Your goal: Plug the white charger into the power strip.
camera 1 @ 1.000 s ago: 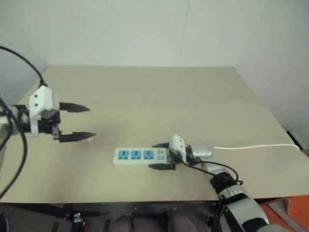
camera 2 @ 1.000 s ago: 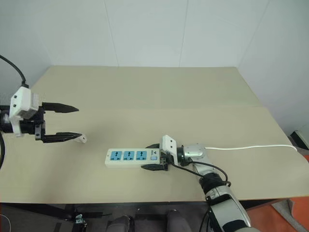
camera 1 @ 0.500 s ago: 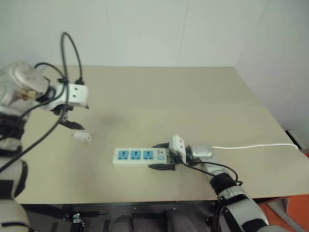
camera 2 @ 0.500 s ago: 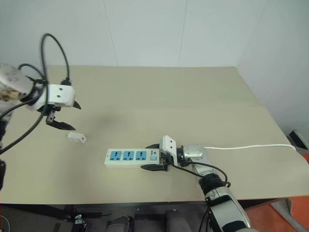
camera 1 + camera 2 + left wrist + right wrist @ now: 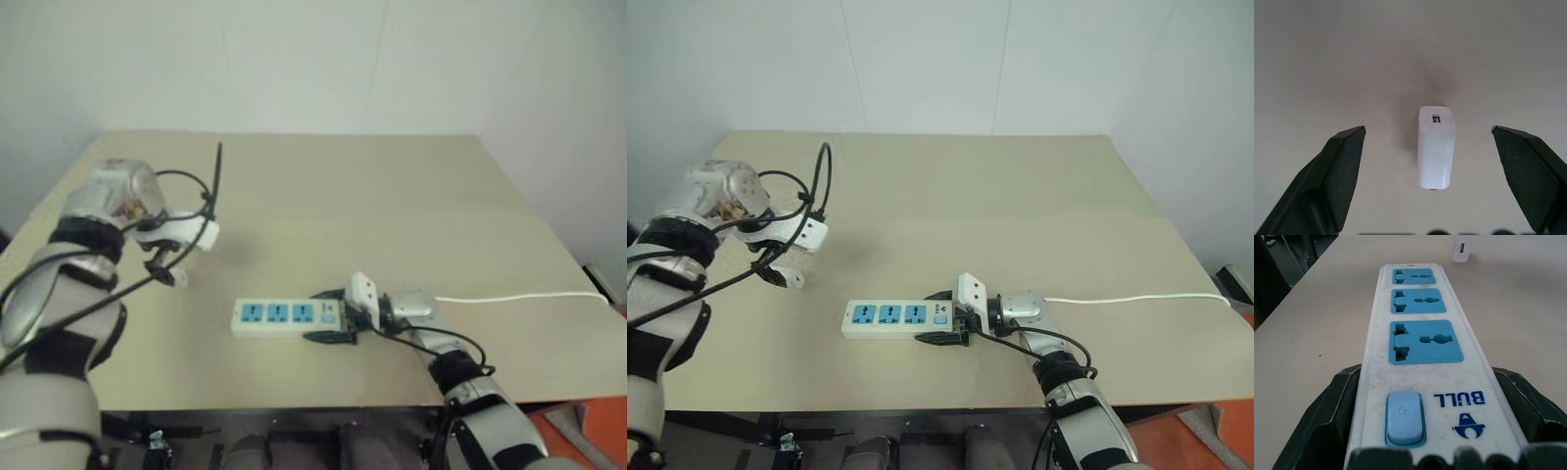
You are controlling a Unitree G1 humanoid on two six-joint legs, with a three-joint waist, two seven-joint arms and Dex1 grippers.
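Note:
The white charger [image 5: 1436,147] lies flat on the tan table, left of the power strip [image 5: 279,315]. My left gripper [image 5: 1428,129] points down over it, open, one black finger [image 5: 1344,169] on each side and clear of the block. In the head views this gripper [image 5: 163,262] hangs just above the charger [image 5: 180,278]. The strip is a white bar with three blue sockets [image 5: 1422,342] and a blue switch [image 5: 1405,423]. My right gripper [image 5: 313,315] is shut on the strip's switch end, a finger [image 5: 1327,421] pressed on either long side.
The strip's thin white cord [image 5: 519,297] runs right toward the table's right edge. A black cable [image 5: 191,186] loops above my left wrist. The table [image 5: 343,196] stretches bare toward the white back wall.
My left arm swung in over the table and its gripper turned from level to pointing down over the charger. The right gripper and the strip kept still.

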